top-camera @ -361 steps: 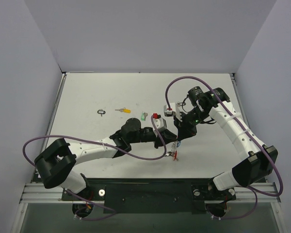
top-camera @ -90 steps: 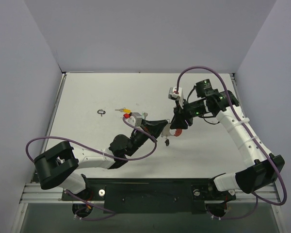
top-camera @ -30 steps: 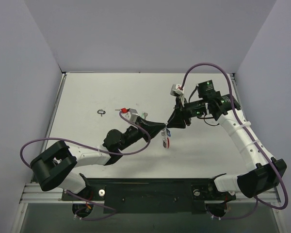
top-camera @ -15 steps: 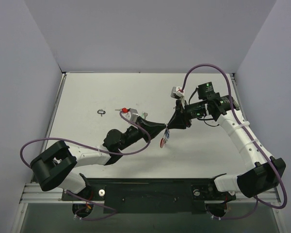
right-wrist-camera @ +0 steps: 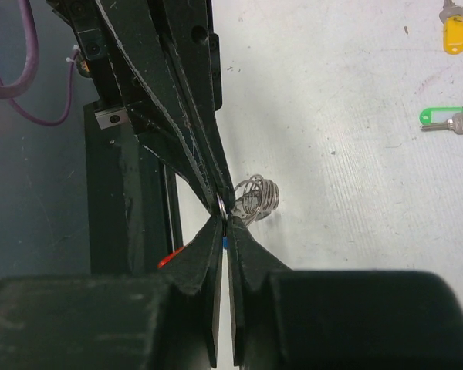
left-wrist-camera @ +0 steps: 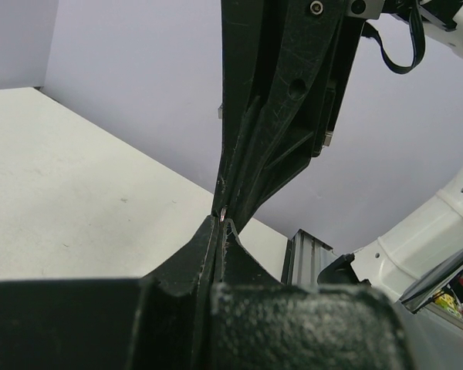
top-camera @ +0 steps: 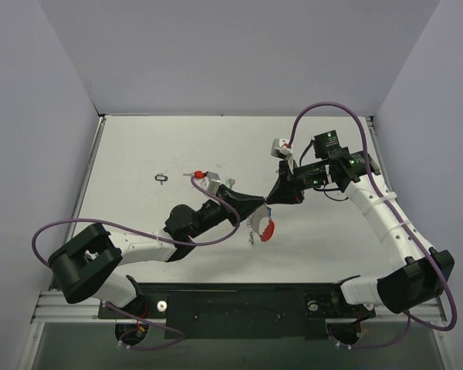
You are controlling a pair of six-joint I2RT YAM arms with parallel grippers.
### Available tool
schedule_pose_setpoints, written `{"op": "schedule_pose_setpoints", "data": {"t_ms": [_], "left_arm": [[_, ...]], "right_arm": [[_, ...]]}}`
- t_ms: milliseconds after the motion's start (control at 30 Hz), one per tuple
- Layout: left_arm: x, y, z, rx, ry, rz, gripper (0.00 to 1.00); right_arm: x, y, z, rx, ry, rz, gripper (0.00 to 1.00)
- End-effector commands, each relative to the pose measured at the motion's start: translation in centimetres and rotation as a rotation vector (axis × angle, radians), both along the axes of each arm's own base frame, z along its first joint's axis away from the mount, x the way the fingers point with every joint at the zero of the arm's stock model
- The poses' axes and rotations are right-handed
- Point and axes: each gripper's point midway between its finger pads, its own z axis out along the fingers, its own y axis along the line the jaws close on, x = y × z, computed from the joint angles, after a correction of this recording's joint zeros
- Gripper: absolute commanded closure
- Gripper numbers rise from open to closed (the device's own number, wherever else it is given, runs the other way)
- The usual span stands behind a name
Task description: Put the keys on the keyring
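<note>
Both grippers meet tip to tip above the table's middle. My left gripper (top-camera: 262, 202) (left-wrist-camera: 221, 220) is shut on a thin sliver of metal, the wire of the keyring (right-wrist-camera: 259, 196). My right gripper (top-camera: 273, 199) (right-wrist-camera: 226, 221) is shut on the same ring from the opposite side. Its coiled silver loops bulge beside the jaws. The red tag (top-camera: 268, 230) and a small bunch of keys (top-camera: 251, 233) hang below the tips. A blue bit (right-wrist-camera: 226, 243) shows through the right jaws' gap. A yellow-tagged key (right-wrist-camera: 453, 32) and a green-tagged key (right-wrist-camera: 446, 119) lie on the table.
A small black loop-shaped tag (top-camera: 162, 177) lies on the white table (top-camera: 139, 146) at the left. Grey walls stand close on three sides. Purple cables arch over both arms.
My right gripper has shut on the ring beside the left fingertips. The hanging red tag and keys have swung a little beneath them. The left gripper has also shut.
</note>
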Motion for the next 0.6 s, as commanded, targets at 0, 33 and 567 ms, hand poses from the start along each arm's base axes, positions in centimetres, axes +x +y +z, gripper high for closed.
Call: {"op": "schedule_pose_setpoints", "data": {"t_ms": [0,33,567], "left_arm": [[-2.5,2.7,10.5,-0.350,-0.243,-0.016,1.00],[-2.4,2.7,10.4,-0.348,-0.240,-0.015,1.00],[-1.7,0.3,4.2,-0.037,-0.145,-0.045,0.78]], "right_arm": [[-1.5,0.5,0.5,0.030,0.014,0.060,1.00],[-1.6,0.4,0.5,0.025,0.011,0.057,1.00],[-0.7,-3.8,-0.8,-0.305,-0.110,-0.039,1.00]]}}
